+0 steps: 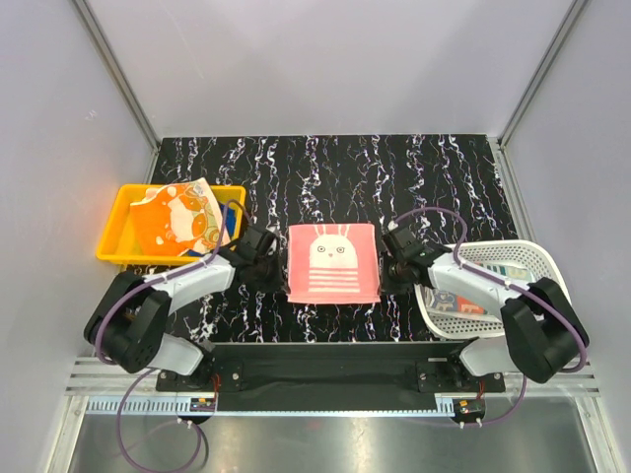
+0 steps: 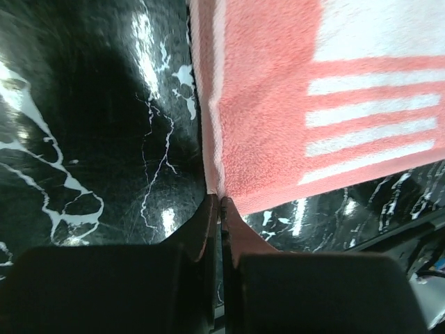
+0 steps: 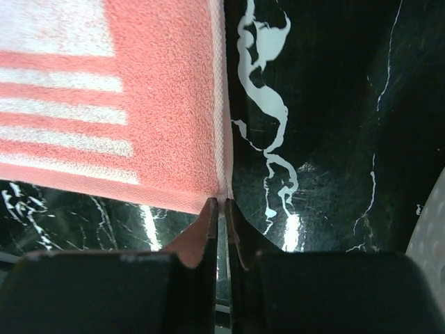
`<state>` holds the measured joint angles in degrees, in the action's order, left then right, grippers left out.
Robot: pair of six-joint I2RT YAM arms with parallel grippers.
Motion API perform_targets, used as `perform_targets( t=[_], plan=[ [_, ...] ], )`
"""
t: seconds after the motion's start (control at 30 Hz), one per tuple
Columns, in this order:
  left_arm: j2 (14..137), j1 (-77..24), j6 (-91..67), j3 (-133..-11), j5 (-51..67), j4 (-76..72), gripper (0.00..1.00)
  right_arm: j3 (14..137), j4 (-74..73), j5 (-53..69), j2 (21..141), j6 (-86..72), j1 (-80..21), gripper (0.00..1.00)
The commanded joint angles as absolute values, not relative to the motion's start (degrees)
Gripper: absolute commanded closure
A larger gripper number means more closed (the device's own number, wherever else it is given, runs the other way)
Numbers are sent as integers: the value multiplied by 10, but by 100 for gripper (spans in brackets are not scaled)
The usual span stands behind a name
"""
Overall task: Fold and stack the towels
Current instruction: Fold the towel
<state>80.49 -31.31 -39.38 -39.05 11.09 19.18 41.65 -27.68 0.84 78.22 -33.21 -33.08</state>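
A pink towel (image 1: 333, 261) with a white bunny face and white stripes lies flat in the middle of the black marble table. My left gripper (image 1: 281, 276) is shut on the towel's near left corner; the left wrist view shows the pink towel (image 2: 278, 125) with its corner pinched between the tips of the gripper (image 2: 218, 200). My right gripper (image 1: 386, 276) is shut on the near right corner; the right wrist view shows the towel (image 3: 139, 118) held at the tips of the gripper (image 3: 222, 202). An orange cartoon towel (image 1: 182, 222) lies in the yellow tray.
The yellow tray (image 1: 116, 236) stands at the left. A white mesh basket (image 1: 537, 258) at the right holds a printed towel (image 1: 498, 269). Grey walls close in the table on three sides.
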Motion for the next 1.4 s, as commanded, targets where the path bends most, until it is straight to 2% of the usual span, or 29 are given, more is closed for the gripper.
perform_targets(
  t=[0.0, 0.1, 0.13, 0.23, 0.27, 0.37, 0.43, 0.6, 0.87, 1.03, 1.37],
  plan=[
    [824, -326, -399, -381, 106, 148, 100, 405, -249, -1, 794, -334, -333, 86],
    [826, -332, -400, -382, 104, 149, 94, 410, -246, -1, 804, -331, -334, 78],
    [820, -333, -399, -382, 103, 155, 85, 410, -247, -1, 802, -330, -333, 74],
    [794, -333, -389, -387, 91, 185, 72, 422, -264, -9, 792, -324, -333, 67],
    [786, -333, -382, -390, 83, 197, 64, 426, -271, -13, 781, -323, -333, 62],
    [752, -330, -368, -419, 48, 242, 52, 454, -303, -39, 759, -317, -333, 53],
    [750, -314, -362, -459, 38, 263, 49, 493, -310, -59, 759, -314, -332, 50],
    [832, -267, -343, -555, 42, 265, 46, 584, -296, -94, 846, -276, -298, 40],
    [1017, -226, -312, -714, 46, 265, 49, 677, -219, -57, 1016, -233, -231, 39],
    [1081, -211, -312, -747, 51, 250, 49, 718, -200, -63, 1080, -227, -226, 39],
    [1114, -202, -317, -762, 58, 224, 50, 746, -177, -57, 1100, -222, -223, 40]
  ],
)
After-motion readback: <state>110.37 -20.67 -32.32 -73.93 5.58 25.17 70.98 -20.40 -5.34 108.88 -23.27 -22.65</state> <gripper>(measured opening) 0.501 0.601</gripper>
